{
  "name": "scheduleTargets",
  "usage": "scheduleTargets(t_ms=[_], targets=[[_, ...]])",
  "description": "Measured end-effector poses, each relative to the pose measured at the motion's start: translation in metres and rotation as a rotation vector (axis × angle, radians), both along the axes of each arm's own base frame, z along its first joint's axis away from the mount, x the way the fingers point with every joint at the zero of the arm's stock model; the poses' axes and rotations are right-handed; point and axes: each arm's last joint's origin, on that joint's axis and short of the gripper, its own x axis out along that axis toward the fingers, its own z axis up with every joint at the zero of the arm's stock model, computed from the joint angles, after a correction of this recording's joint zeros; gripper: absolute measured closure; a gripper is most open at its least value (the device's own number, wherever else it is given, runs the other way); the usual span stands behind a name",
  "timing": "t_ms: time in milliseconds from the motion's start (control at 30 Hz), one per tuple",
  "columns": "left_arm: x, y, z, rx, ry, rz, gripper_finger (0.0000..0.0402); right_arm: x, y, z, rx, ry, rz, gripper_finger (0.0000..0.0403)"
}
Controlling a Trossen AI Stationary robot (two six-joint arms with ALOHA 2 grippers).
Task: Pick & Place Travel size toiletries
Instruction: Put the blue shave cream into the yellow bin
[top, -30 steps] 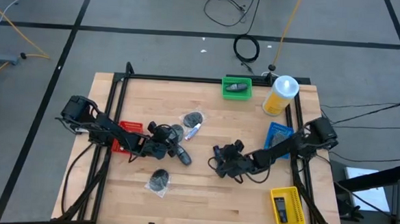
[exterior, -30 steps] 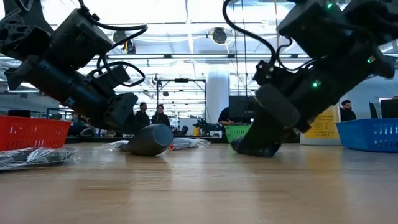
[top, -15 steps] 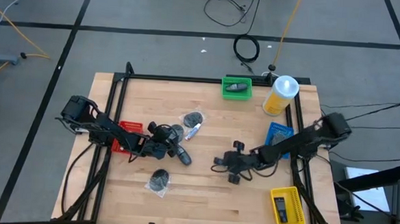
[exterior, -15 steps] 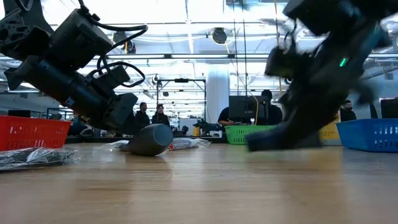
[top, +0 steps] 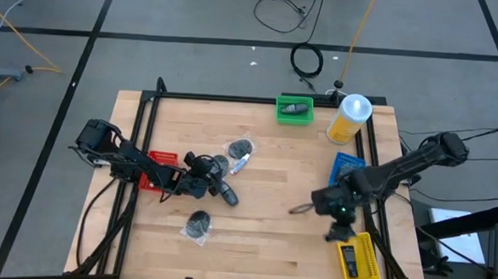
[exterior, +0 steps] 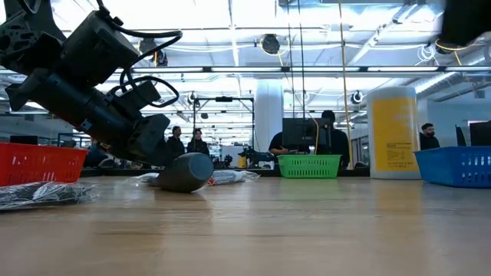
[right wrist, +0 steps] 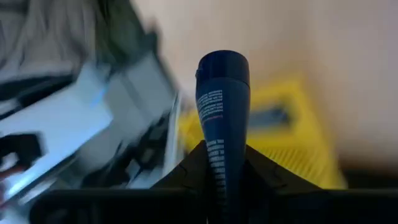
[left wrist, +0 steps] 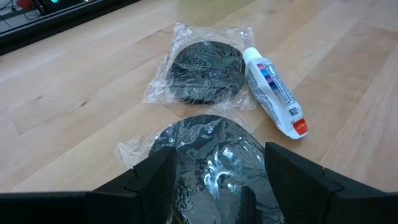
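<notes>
A: What does the right arm have?

B: The right gripper (right wrist: 222, 180) has its fingers closed on a slim dark blue tube (right wrist: 222, 106) that sticks straight out ahead of them. Beyond the tube's far end sits the yellow basket (right wrist: 298, 134), blurred, with one dark item already in it. From above, the same gripper (top: 335, 205) hangs over the bench (top: 261, 234), just beside that basket (top: 356, 256).

A: And the left arm?

B: The left gripper (left wrist: 214, 168) rests low on the bench with its fingers spread wide on either side of a round dark packet in clear wrap (left wrist: 211, 155). Whether they press on it cannot be told. Just ahead of the fingers lies a second wrapped packet (left wrist: 205, 71), with a white tube (left wrist: 273, 93) touching its wrap. From above, a third packet (top: 197, 225) lies near the left gripper (top: 215, 186), and a red basket (top: 159, 160) sits behind that arm.

A: What could go wrong from here?

B: The tube is gripped only at its near end, so a fast swing may tilt it or let it slip. It is long compared with the basket, so a release off centre may leave it propped on the rim or rolling across the bench. On the left, slippery wrap may let the packet slide out as the fingers close.
</notes>
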Motion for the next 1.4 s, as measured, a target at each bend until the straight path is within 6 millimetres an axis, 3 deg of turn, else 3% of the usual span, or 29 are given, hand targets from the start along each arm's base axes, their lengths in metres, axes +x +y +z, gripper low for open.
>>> scheduleTargets(t_ms=[200,467,667,967,1233,1400], targets=[[0.000,0.000,0.000,0.001,0.001,-0.001,0.0160,-0.017,0.033,-0.003,0.103,0.250,0.080,0.0364],[0.000,0.000,0.000,0.003,0.003,-0.002,0.0160,-0.015,0.059,-0.037,0.137,0.217,0.284,0.0350],[0.000,0.000,0.000,0.001,0.001,0.000,0.0160,-0.014,0.061,-0.064,0.172,0.210,0.416,0.0354],[0.000,0.000,0.000,-0.004,-0.003,0.003,0.0160,-0.015,0.061,-0.083,0.201,0.212,0.544,0.0344],[0.000,0.000,0.000,-0.005,-0.005,0.004,0.0160,-0.014,0.062,-0.093,0.186,0.235,0.559,0.0286],[0.000,0.000,0.000,-0.005,-0.005,0.004,0.0160,-0.011,0.054,-0.088,0.170,0.269,0.492,0.0246]])
